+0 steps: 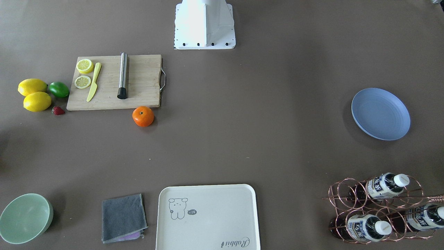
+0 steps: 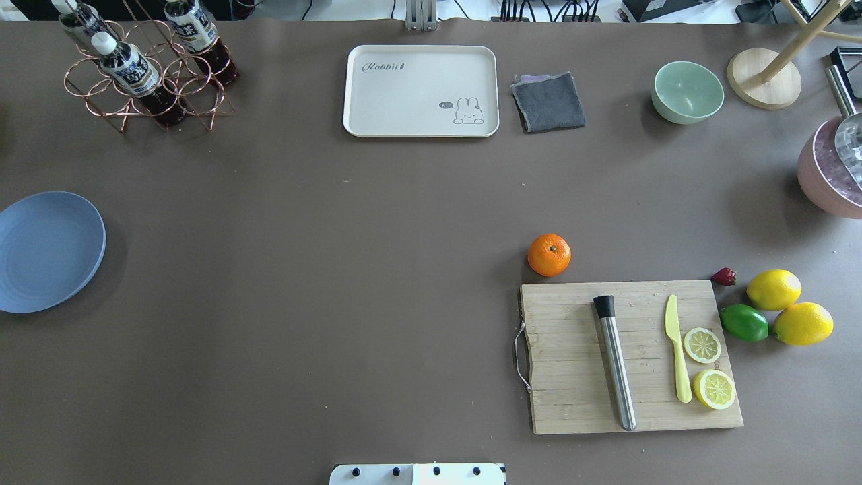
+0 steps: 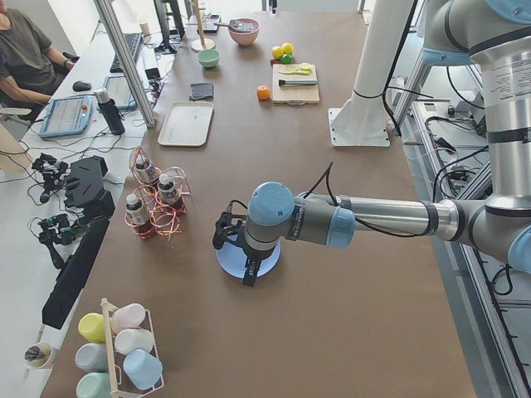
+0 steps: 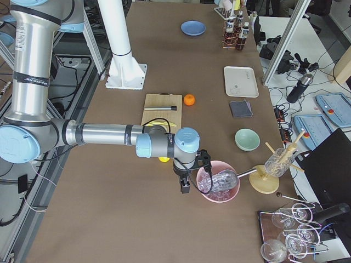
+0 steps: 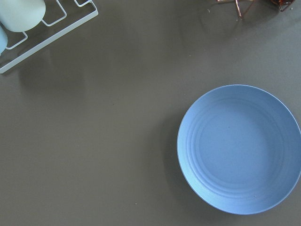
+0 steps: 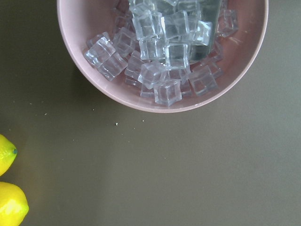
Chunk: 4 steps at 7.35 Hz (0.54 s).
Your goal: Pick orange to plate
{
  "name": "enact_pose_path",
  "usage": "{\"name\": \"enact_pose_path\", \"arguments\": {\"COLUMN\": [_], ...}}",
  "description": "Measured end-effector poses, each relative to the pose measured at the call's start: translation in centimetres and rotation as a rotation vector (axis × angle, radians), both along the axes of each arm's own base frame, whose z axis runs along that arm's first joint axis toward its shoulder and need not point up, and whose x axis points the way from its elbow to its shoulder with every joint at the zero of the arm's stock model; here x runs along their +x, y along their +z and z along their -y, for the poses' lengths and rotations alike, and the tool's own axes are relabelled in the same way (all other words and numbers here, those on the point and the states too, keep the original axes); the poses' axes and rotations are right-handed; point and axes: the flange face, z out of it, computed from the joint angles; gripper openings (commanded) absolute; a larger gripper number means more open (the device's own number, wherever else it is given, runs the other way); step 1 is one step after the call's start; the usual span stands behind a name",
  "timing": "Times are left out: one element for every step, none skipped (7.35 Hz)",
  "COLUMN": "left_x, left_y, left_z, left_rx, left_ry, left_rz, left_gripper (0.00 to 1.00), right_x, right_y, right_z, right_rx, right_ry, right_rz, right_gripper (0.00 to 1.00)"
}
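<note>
The orange [image 2: 549, 254] sits on the brown table just beyond the far left corner of the wooden cutting board [image 2: 630, 357]; it also shows as the orange [image 1: 143, 116] in the front-facing view. The blue-lavender plate [image 2: 47, 250] lies bare at the table's left edge, seen from above as the plate [image 5: 240, 148] in the left wrist view. My left gripper [image 3: 247, 274] hangs over the plate, far from the orange; it is open. My right gripper [image 4: 184, 184] hovers beside the pink bowl of ice [image 4: 218, 182]; it is open.
On the board lie a steel muddler [image 2: 614, 360], a yellow knife and lemon slices. Two lemons [image 2: 788, 306], a lime [image 2: 744, 322] and a strawberry sit beside it. A cream tray [image 2: 421, 90], grey cloth, mint bowl [image 2: 687, 91] and bottle rack [image 2: 145, 64] line the far edge.
</note>
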Motion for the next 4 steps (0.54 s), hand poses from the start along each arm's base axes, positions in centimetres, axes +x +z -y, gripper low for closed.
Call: {"name": "enact_pose_path", "arguments": {"left_x": [0.06, 0.16, 0.30, 0.41], "left_y": [-0.04, 0.00, 0.11, 0.32], "left_z": [-0.32, -0.53, -0.71, -1.04], "left_rx": [0.016, 0.024, 0.027, 0.032], "left_ry": [0.000, 0.002, 0.005, 0.008], "left_rz": [0.001, 0.002, 0.001, 0.002], "left_gripper": [0.97, 0.97, 0.98, 0.98], "right_x": [0.00, -0.01, -0.02, -0.02], "right_y": [-0.02, -0.05, -0.09, -0.12], "right_z": [0.00, 0.01, 0.01, 0.02], "right_rx": [0.000, 0.001, 0.002, 0.002], "right_ry": [0.000, 0.000, 0.000, 0.000], "right_rz": [0.000, 0.000, 0.000, 0.000], "right_gripper": [1.00, 1.00, 1.00, 1.00]}}
